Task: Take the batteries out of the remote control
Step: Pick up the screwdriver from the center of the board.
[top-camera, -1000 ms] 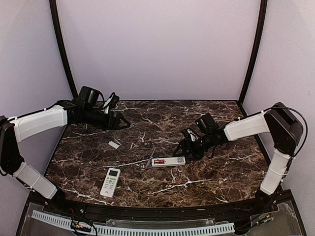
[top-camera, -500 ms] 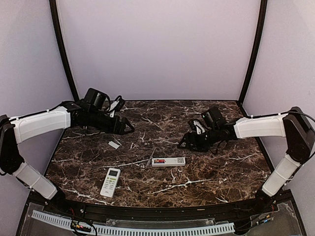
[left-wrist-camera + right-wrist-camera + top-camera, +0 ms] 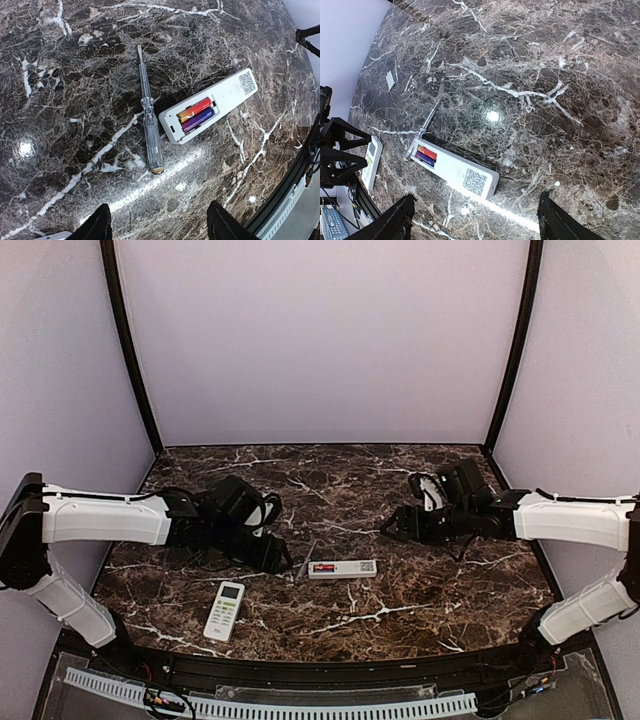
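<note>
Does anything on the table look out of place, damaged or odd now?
Nothing looks damaged or spilled. The face-down remote has its battery bay uncovered, two batteries inside; a small white cover lies apart from it. A screwdriver lies beside the remote.

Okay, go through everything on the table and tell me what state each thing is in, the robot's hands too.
Long white remote control: face down, battery bay uncovered.
Red and purple batteries: both seated in the bay.
Clear-handled screwdriver: lying flat beside that remote.
Small white remote with a screen: face up.
Flat white cover: off, lying flat by itself.
Left hand: open, empty.
Right hand: open, empty.
</note>
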{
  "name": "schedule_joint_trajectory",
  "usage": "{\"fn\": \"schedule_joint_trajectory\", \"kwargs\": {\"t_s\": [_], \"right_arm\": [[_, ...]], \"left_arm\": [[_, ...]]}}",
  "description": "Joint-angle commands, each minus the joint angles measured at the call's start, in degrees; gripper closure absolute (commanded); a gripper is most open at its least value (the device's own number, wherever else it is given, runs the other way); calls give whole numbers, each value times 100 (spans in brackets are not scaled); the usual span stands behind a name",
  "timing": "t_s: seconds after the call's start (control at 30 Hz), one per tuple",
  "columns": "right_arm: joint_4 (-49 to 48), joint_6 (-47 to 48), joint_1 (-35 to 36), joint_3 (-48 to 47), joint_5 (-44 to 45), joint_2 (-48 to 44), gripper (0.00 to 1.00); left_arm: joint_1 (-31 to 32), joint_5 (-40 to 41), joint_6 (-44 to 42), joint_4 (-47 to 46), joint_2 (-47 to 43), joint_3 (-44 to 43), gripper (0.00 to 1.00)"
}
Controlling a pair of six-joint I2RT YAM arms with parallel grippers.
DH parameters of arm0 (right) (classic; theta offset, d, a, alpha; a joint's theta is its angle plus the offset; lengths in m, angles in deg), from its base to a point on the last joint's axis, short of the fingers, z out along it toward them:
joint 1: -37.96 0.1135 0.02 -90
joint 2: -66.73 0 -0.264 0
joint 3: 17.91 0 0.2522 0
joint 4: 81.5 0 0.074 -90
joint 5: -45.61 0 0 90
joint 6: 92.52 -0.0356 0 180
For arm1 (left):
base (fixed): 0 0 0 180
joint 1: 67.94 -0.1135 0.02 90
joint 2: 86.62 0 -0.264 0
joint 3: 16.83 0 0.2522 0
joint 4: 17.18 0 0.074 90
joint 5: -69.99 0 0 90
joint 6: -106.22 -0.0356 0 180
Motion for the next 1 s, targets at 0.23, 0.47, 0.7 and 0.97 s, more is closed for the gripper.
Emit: {"fn": "schedule_joint_trajectory", "kwargs": {"t_s": [0.23, 0.47, 0.7, 0.97], "right_arm": [[-360, -280, 61, 702, 236, -534, 18], [-429, -305, 64, 712, 270, -571, 18], [-568, -384, 63, 704, 225, -450, 18], [-680, -472, 65, 790, 226, -394, 18]], "left_arm": [[640, 708, 237, 601, 1150, -878, 46], [656, 997, 158, 711, 1490, -1085, 54], [660, 964, 84, 613, 1783, -1215, 60], [669, 1123, -82, 701, 2031, -1365, 66]]}}
